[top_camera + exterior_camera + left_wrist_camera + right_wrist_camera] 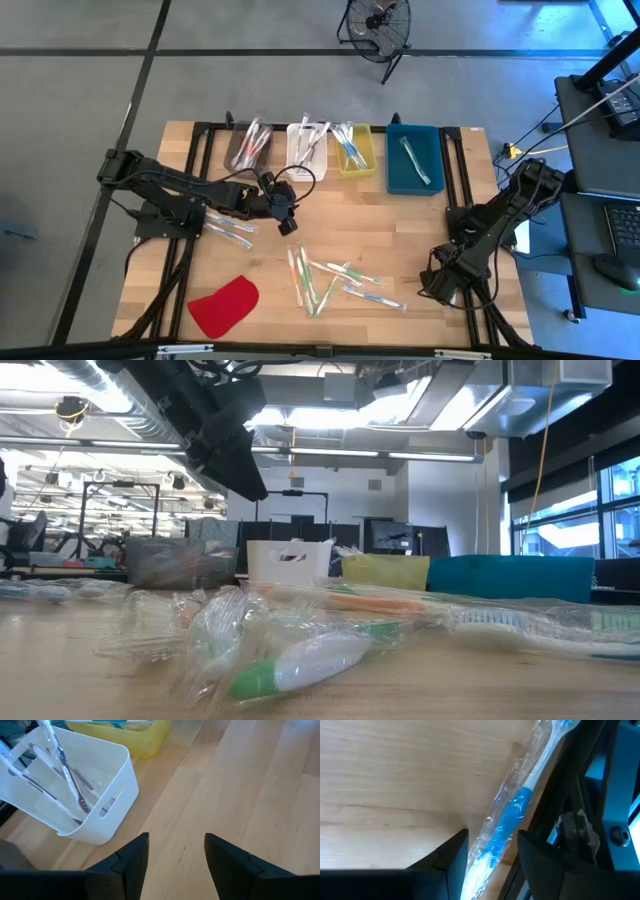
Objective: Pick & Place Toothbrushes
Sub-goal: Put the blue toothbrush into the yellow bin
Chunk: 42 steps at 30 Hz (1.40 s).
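Four bins stand in a row along the far edge of the wooden surface [400, 235]: a grey bin [248, 147], a white bin [307, 146], a yellow bin [355, 149] and a blue bin [414, 158]. Taking the white bin as landmark, the grey one is just beside it on the left arm's side, the yellow just beside it on the other side, the blue one beyond the yellow.

The white bin holds about four wrapped toothbrushes [67, 770], the grey about three, the yellow about three, the blue one. Toward the near edge from the white bin lies a loose cluster of toothbrushes [335, 282], roughly eight, with two more [230, 229] nearer the left arm. One red cloth-like piece [224, 305] lies at the near edge.

The left end effector [287, 216] hovers just in front of the white bin, released, fingers apart over bare wood, holding nothing. The right end effector [490, 855], well apart from the white bin at the near right edge, has its fingers spread either side of a blue-handled wrapped toothbrush [512, 815]; whether they grip it cannot be told.
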Available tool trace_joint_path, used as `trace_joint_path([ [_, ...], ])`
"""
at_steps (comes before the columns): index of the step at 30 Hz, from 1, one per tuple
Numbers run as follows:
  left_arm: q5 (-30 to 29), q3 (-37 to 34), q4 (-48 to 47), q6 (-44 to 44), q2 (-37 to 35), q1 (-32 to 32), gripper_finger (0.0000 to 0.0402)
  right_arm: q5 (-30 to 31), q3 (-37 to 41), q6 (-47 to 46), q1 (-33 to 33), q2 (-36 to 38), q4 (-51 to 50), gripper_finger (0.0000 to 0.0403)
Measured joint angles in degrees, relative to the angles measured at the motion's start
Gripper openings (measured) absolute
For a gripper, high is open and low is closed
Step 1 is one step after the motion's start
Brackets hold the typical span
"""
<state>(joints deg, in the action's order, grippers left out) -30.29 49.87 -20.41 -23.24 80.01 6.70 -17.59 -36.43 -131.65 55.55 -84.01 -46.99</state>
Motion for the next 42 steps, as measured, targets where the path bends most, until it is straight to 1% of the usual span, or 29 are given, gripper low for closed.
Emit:
trace_joint_path([
  [5,-0.17,0.0,0.11,0.0,0.02,0.0,0.0187,-0.47,0.52,0.02,-0.02,0.02,0.13,0.0187],
  [9,-0.17,0.0,0.09,0.0,0.02,0.0,0.0187,-0.5,1.04,0.07,-0.02,0.13,0.88,0.0184],
  [12,-0.17,0.0,0.09,0.0,0.01,0.0,0.0187,-0.26,1.12,0.08,0.0,0.13,1.75,0.0166],
  [20,-0.15,0.0,0.09,0.01,0.02,-0.02,0.0187,0.87,1.25,0.05,0.0,0.02,3.43,0.0104],
  [31,-0.13,0.0,0.07,0.0,0.02,-0.02,0.0187,1.28,1.38,0.5,-1.23,-0.02,4.4,0.005],
  [35,-0.05,0.0,-0.32,-0.65,0.02,0.0,0.0187,0.95,1.38,1.23,-1.49,-0.04,4.33,0.0037],
  [42,4.46,0.0,-1.29,-2.93,0.02,0.0,0.0187,1.45,1.48,2.24,-1.49,1.21,4.53,0.0035],
])
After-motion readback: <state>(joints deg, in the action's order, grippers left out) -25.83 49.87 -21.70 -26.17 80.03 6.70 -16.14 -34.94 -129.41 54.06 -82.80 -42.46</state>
